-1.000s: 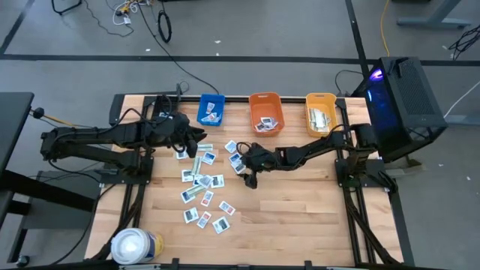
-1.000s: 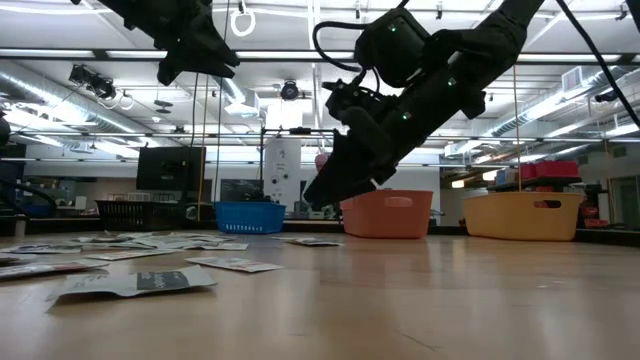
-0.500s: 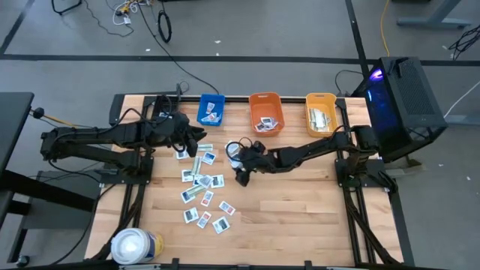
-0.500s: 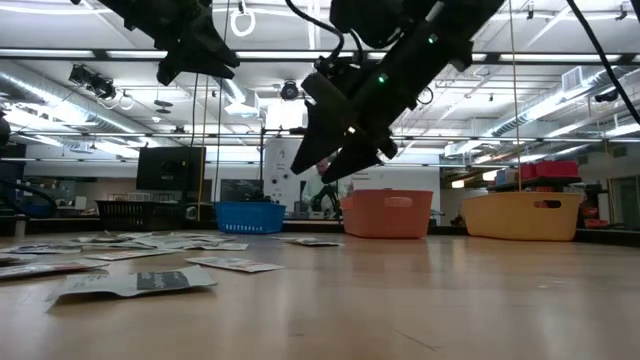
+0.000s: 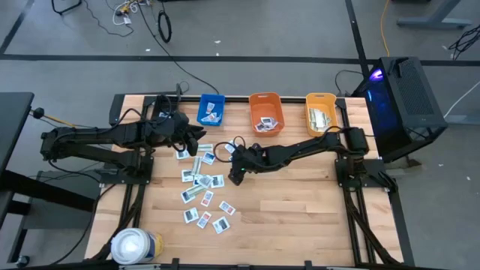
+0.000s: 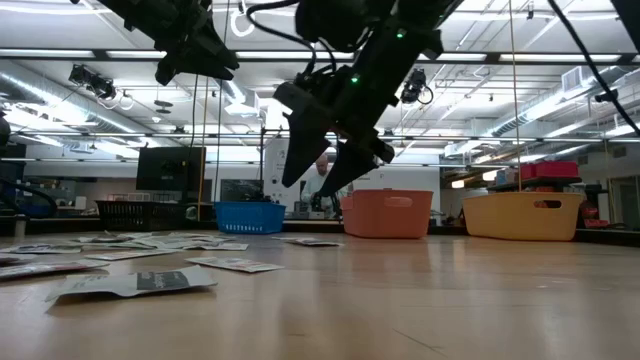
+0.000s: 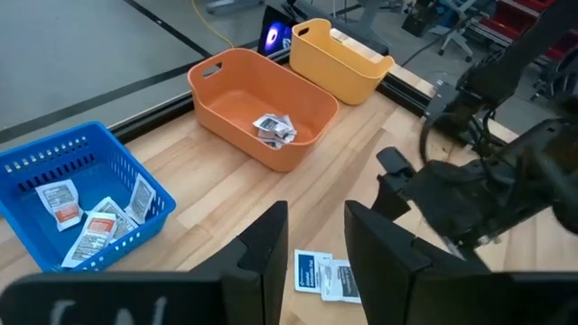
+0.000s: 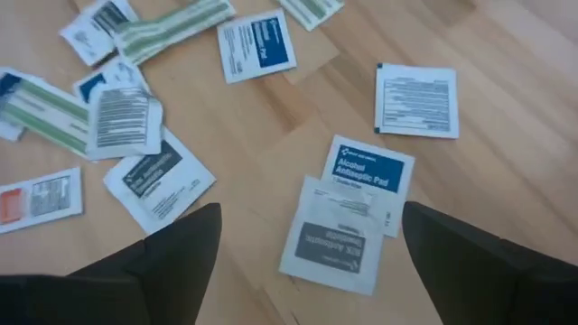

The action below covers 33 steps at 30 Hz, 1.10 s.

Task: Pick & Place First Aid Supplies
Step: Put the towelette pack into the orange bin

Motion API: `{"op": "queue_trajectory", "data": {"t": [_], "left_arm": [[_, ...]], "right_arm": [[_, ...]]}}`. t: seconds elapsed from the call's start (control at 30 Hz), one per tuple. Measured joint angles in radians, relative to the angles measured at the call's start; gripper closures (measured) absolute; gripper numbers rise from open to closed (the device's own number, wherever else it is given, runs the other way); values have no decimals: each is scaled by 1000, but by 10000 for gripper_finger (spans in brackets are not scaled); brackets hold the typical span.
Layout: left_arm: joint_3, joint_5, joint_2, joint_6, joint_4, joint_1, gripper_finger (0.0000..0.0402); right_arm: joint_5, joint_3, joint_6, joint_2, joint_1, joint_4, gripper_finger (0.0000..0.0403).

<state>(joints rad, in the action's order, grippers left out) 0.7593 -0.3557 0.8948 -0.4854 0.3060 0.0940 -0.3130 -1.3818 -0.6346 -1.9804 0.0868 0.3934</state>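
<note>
Small flat white packets (image 5: 202, 187) printed in blue or red, scattered over the wooden bench (image 5: 300, 217) left of centre. More inside the blue plastic basket (image 7: 36, 162), a few in the orange bin (image 7: 226, 81), pale strips in the yellow bin (image 5: 321, 98). Right gripper (image 5: 235, 174) above the pile, fingers (image 8: 172, 253) spread wide, holding nothing. Left gripper (image 5: 196, 139) near the blue basket, fingers (image 7: 271, 244) narrowly parted, nothing visibly held.

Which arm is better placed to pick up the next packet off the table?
The right. Its gripper hangs with jaws wide open directly over loose packets. The left gripper sits raised near the blue bin, jaws narrow.
</note>
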Motion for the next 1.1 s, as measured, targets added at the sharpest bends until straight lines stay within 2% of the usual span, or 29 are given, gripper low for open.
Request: {"op": "queue_trajectory", "data": {"t": [0.17, 0.33, 0.53, 0.63, 0.73, 0.9, 1.1], "left_arm": [[0, 4, 0, 0, 0, 0, 287], [0, 24, -7, 0, 15, 0, 287], [0, 215, -77, 34, 98, -1, 287], [0, 251, -130, 50, 168, 0, 287], [0, 247, -189, 55, 200, 0, 287], [0, 185, -262, 53, 201, 0, 287], [0, 146, -296, 52, 201, 0, 287]], "right_arm": [[11, -72, -47, -43, -2, 92, 56], [17, -88, -70, -69, -3, 120, 56], [18, -90, -92, -90, -4, 125, 56], [30, -90, -113, -95, -5, 118, 57], [42, -88, -134, -102, -5, 125, 57], [41, -89, -144, -109, -10, 81, 57], [7, -88, -149, -141, -18, 7, 57]]}}
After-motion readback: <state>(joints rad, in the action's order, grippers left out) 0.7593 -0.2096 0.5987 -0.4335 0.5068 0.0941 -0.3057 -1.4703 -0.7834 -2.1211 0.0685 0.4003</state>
